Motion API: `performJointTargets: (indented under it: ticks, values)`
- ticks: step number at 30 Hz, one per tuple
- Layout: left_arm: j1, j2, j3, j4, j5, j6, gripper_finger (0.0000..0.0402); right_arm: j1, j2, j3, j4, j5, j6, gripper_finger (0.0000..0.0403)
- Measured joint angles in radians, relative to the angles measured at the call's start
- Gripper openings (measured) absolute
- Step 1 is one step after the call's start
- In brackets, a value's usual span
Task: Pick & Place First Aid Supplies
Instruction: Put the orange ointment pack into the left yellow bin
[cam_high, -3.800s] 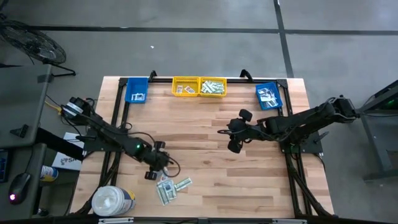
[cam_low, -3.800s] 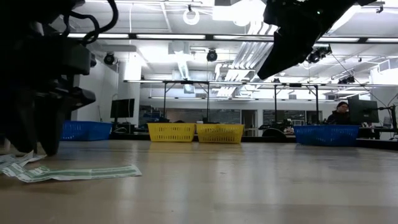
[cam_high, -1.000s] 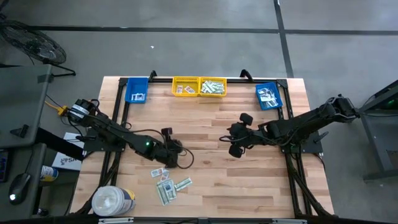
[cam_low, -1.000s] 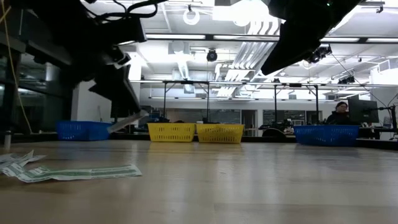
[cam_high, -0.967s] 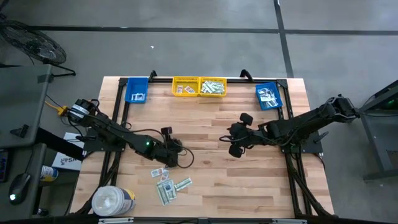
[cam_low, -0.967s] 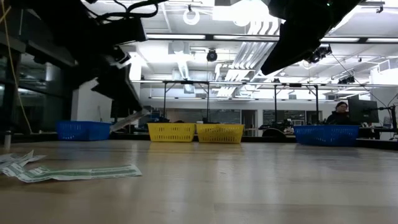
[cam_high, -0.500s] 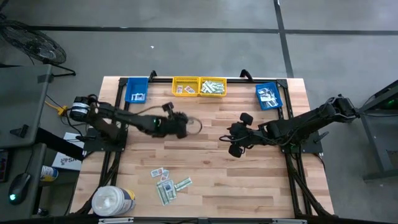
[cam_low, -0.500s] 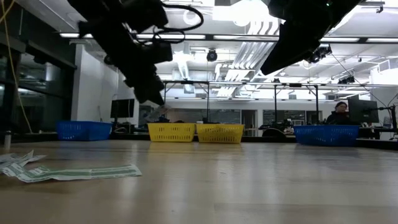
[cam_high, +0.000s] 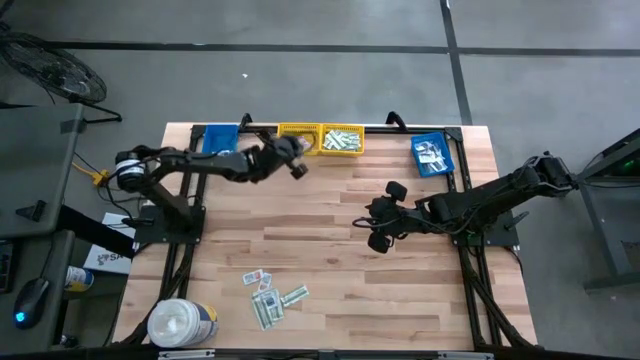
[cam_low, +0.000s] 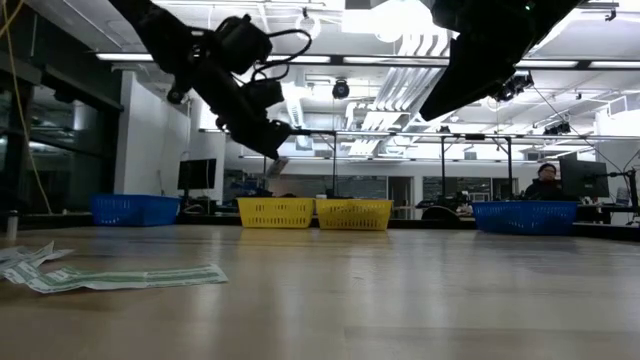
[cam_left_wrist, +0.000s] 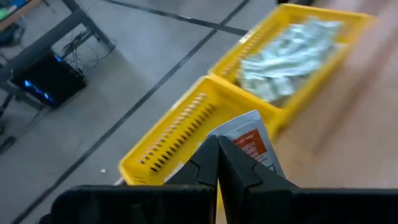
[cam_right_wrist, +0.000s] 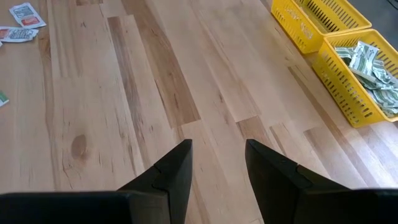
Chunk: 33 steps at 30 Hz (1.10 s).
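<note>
My left gripper (cam_high: 298, 160) hangs above the table's far edge, right beside the left yellow bin (cam_high: 297, 140), and is shut on a small white packet with a red mark (cam_left_wrist: 249, 138). In the low view, my left gripper (cam_low: 275, 148) is well above the tabletop. The right yellow bin (cam_left_wrist: 292, 50) holds pale green-white strips. More first aid supplies (cam_high: 270, 296) lie flat in a loose pile near the table's front left. My right gripper (cam_high: 372, 230) hovers open over the middle of the table with nothing between its fingers (cam_right_wrist: 177, 168). My left gripper pinches the packet's near end (cam_left_wrist: 239, 148) between its two fingertips. The rest of the packet sticks out past the fingers toward the bin. The fingers slant downward toward the far edge. The packet is lifted clear of the table and the bin.
Blue bins stand at the far left (cam_high: 220, 145) and far right (cam_high: 432, 155) of the table. A big white round tub (cam_high: 180, 322) stands at the front left corner. Bare wood lies between the pile and the bins (cam_right_wrist: 155, 93).
My left gripper has swung from beside the pile at the front left toward the far edge, up to the yellow bins. It rose well up and rolled on the way, staying shut on the packet, which travelled with it clear of the table.
</note>
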<state>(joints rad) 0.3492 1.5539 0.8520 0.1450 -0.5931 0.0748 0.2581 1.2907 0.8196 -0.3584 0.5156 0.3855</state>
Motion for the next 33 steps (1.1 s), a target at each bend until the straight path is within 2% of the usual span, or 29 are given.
performJointTargets:
  ticks: [8, 15, 18, 33]
  values:
    - [0.155, 0.001, 0.000, 0.062, 0.077, -0.007, 0.0000, 0.000, 0.000, 0.000, 0.000, 0.001, 0.000, 0.0142]
    - [0.234, 0.030, 0.000, 0.138, 0.154, -0.051, 0.0000, 0.000, 0.000, 0.000, 0.001, 0.004, 0.000, 0.0142]
    - [0.257, 0.059, 0.001, 0.168, 0.195, -0.086, 0.0000, 0.000, 0.000, 0.000, 0.002, 0.008, 0.001, 0.0142]
    - [0.273, 0.149, 0.000, 0.201, 0.194, -0.141, 0.0000, 0.000, 0.000, 0.000, -0.003, 0.006, 0.007, 0.0142]
